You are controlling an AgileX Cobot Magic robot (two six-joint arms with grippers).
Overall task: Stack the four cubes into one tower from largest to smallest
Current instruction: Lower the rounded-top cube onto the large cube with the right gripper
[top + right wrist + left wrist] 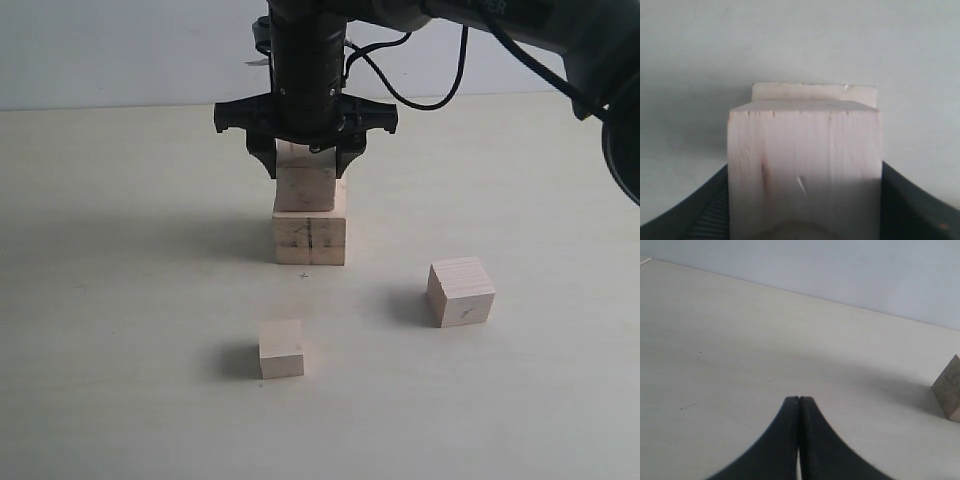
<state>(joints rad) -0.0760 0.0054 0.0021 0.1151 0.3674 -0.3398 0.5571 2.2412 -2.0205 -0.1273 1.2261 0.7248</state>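
Note:
The largest cube (310, 238), with a dark line on its front face, stands on the table at the middle back. The second cube (305, 185) sits on top of it, and my right gripper (306, 165) comes down from above, shut on its two sides. In the right wrist view this cube (805, 170) fills the space between the fingers (710, 212), with the largest cube's edge (815, 91) showing beyond it. A mid-sized cube (461, 291) lies loose at the right. The smallest cube (281, 349) lies in front. My left gripper (799, 400) is shut on nothing, well above bare table.
The pale table (120, 300) runs back to a white wall (120, 50). The right arm and its cable (440, 70) hang over the back of the stack. The corner of a cube (950, 390) shows at the edge of the left wrist view.

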